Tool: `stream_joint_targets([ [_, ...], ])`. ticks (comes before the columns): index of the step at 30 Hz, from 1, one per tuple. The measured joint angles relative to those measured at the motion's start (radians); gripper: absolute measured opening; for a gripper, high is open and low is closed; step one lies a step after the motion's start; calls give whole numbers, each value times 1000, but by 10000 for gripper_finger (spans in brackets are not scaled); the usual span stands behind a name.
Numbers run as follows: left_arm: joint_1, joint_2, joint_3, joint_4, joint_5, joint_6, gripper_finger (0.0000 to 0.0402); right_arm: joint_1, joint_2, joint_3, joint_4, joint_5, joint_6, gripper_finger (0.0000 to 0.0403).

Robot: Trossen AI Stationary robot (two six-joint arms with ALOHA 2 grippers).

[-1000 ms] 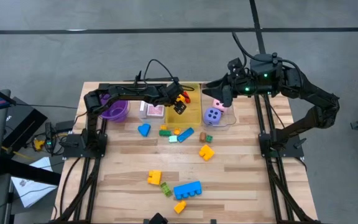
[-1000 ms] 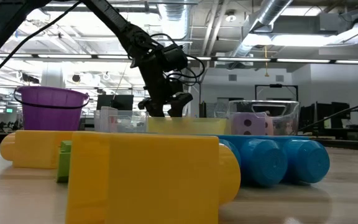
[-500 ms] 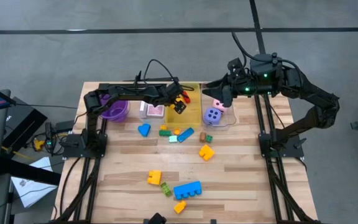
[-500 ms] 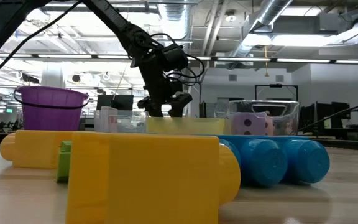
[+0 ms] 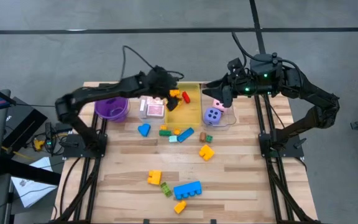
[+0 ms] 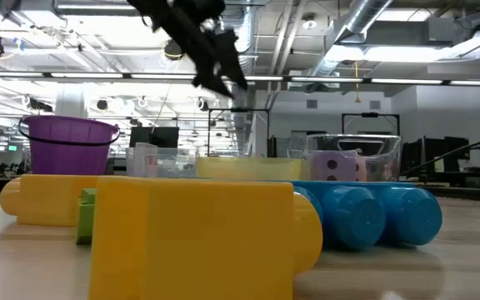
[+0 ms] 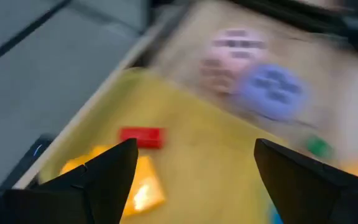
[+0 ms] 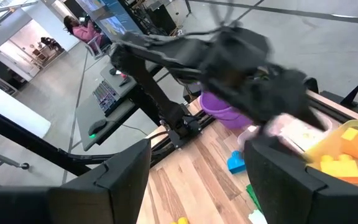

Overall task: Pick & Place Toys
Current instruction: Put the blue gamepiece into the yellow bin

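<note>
Above the bin (image 7: pixel 229 180), lifting away the left gripper (image 7: pixel 194 149), fingers spread and empty, having just dropped the red block (image 7: pixel 141 137) and orange block (image 7: pixel 143 190) inside. Hovering the right gripper (image 8: pixel 197 149), parted and empty, over the dice (image 5: pixel 214 114); leaving more blocks (image 5: pixel 187 190) on the table for sorting.

Motion-blurred dice (image 7: pixel 253 78), perhaps pink and purple, beyond the yellow bin (image 7: pixel 210 155)

My left end effector (image 5: pixel 168 98) hangs above the far-side middle bin (image 5: pixel 190 107), blocks (image 5: pixel 178 94) inside it. Left of that sit the card bin (image 5: pixel 152 109) and bowl (image 5: pixel 112 108); right, the dice bin (image 5: pixel 218 111). Loose blocks (image 5: pixel 187 190) lie nearer on the desk (image 5: pixel 241 180).
</note>
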Motion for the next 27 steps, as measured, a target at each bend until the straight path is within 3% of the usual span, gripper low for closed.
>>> stream_joint_targets([
  [4,-38,-131,0,-190,199,143,310,0,0,0,2,-1,-7,250],
  [6,-69,-186,0,-300,221,152,309,0,0,0,2,-3,-12,250],
  [9,-128,-252,0,-448,169,101,309,0,0,0,2,-4,-15,250],
  [13,-245,-316,0,-582,-8,-35,309,0,0,0,1,-5,-15,250],
  [22,-448,-299,-45,-857,-394,-789,349,7,0,0,-1,-7,-24,250],
  [24,-450,-278,-100,-871,-422,-958,360,7,0,0,0,-7,-23,250],
  [27,-431,-247,-191,-828,-427,-1098,371,7,0,0,0,-8,-22,250],
])
